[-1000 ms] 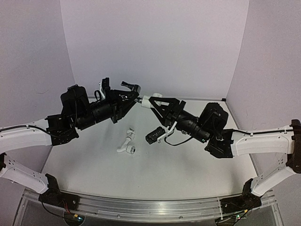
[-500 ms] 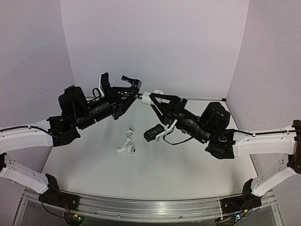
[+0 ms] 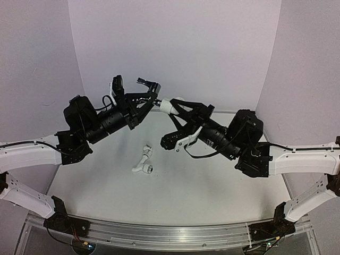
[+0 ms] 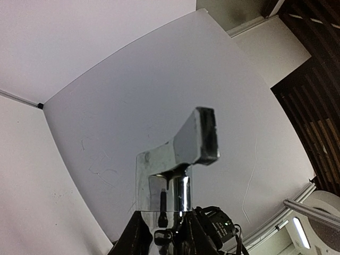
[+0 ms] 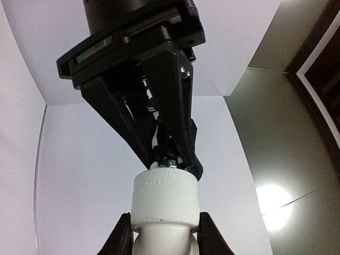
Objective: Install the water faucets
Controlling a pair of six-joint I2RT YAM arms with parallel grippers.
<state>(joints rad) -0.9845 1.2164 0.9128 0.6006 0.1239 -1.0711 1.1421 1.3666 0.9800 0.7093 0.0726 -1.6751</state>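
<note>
White counter [image 3: 212,196], white walls on three sides. Nearest the front edge, a loose white bent pipe piece [image 3: 142,163] with a metal-ringed end lies flat on the counter, not part of this step.

Beyond it, raised well off the counter, the two parts meet in mid-air:
- Left end effector [image 4: 166,236]: nearly shut, pinching the chrome tap [image 4: 180,154] low on its body, with the lever handle standing clear above the fingers.
- Right end effector [image 5: 162,236]: fingers closed on either side of the white elbow fitting [image 5: 164,196], its socket turned toward the tap.

The tap's stem sits at the elbow's mouth, but how deep it goes I cannot tell.

Judged step: threading the tap into the elbow.

Risks:
- Axes slightly out of line would cross-thread the plastic.
- Smooth chrome in so narrow a pinch could twist or slip — the tap would then drop to the counter.
</note>
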